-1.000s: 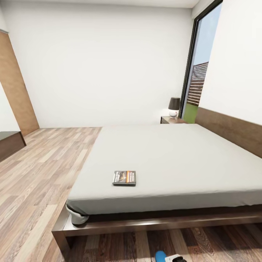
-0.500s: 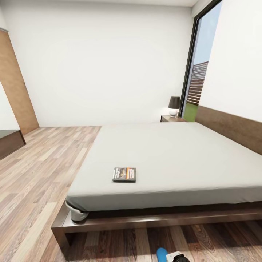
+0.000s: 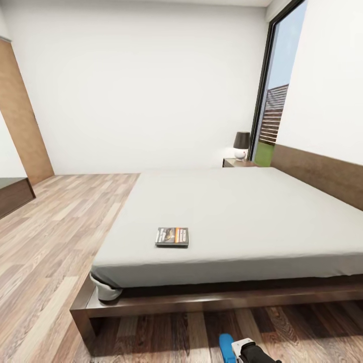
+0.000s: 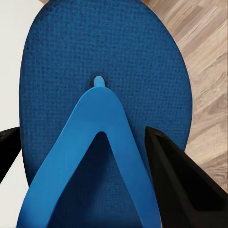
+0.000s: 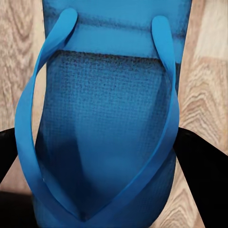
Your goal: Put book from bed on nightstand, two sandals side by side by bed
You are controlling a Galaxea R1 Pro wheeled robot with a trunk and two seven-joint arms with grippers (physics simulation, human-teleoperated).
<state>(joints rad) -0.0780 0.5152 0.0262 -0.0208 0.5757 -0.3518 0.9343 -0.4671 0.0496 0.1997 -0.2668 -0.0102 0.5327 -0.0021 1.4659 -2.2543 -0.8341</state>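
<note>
On the bed's (image 3: 237,217) light-grey mattress, toward seven o'clock of its surface, the book (image 3: 172,236) lies flat, near the foot edge. At about one o'clock past the bed stands the nightstand (image 3: 238,163) carrying a lamp (image 3: 241,145) (dark shade, white base) beside the window (image 3: 277,96). Along the head view's lower edge a blue sandal (image 3: 226,348) shows beside the right pincer (image 3: 252,352). Each wrist view shows a sandal between dark fingers: left pincer (image 4: 95,178) on one sandal (image 4: 99,85), right pincer (image 5: 102,178) on the other (image 5: 107,118), both seemingly gripped over the wood floor (image 3: 55,232).
</note>
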